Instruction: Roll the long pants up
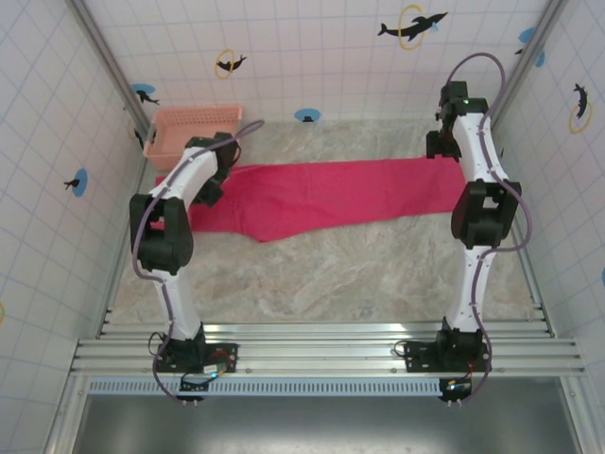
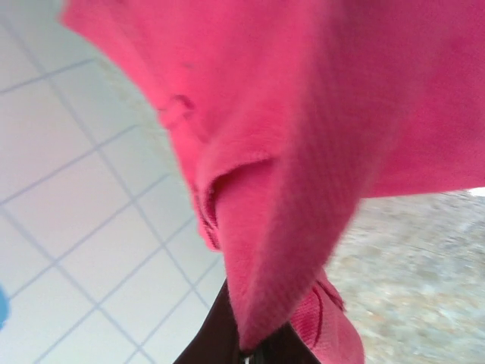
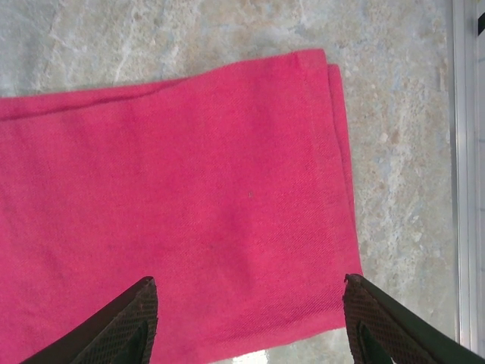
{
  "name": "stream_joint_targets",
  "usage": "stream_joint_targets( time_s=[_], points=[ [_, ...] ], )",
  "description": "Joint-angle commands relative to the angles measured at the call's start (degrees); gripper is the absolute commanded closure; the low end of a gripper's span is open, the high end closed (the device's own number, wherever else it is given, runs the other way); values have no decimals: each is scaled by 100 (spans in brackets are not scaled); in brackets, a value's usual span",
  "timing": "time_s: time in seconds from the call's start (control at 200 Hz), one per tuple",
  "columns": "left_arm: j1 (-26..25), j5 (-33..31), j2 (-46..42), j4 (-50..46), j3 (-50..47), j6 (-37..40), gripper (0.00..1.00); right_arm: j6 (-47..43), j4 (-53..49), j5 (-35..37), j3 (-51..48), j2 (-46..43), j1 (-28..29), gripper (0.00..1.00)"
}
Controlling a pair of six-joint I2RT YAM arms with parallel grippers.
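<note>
**Item:** long pants point(image 1: 321, 194). Magenta cloth, laid across the far half of the table point(image 1: 331, 274). They run from just beside the pink mesh basket point(image 1: 192, 130) on your left to the right side. In the right wrist view the legs lie one on the other, with the hems nearly flush.

**Left gripper** point(image 2: 244, 350): clenched on a bunched fold at the left end of the pants. The cloth there is lifted and drapes across its wrist view.

**Right gripper** point(image 3: 248, 282): released, jaws partly open, above the hem end. It does not touch the cloth.

**Stage, by judgement:** no roll is formed yet.

**Hazards for you to note:**
- The left hold takes in only a narrow pinch. If you turn it over, one layer may slip free and the roll would start crooked.
- If you pull leftward while the hem end lies unpinned, the whole garment could drag and the stacked legs could shear apart.
- The lifted end sits near the basket, so a wide sweep could knock it.
- If the right gripper closes low, it may scrape the table and bunch only the top layer.
</note>
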Motion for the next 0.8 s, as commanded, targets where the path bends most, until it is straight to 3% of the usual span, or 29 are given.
stream_joint_targets(
  time_s=[0.0, 0.14, 0.305, 0.445, 0.601, 0.796],
  points=[
    [328, -160, 311, -468, 984, 453, 100, -38, 41, 46, -342, -390, -49, 33],
    [723, 79, 1104, -421, 2188, 708, 100, -60, -76, 28, -768, -590, -79, 34],
    [965, 260, 2353, -222, 3192, 801, 34, 34, -163, 126, -1355, -917, -109, 33],
    [1024, 204, 2962, -92, 3560, 930, 17, 533, -274, -197, -1766, -1131, -402, 29],
    [1189, 105, 3070, 565, 3524, 1524, 14, 921, -193, -534, -2295, -1461, -869, 24],
    [1308, 94, 2704, 826, 3179, 1598, 9, 1468, 90, -1263, -3073, -1650, -1296, 23]
  ],
)
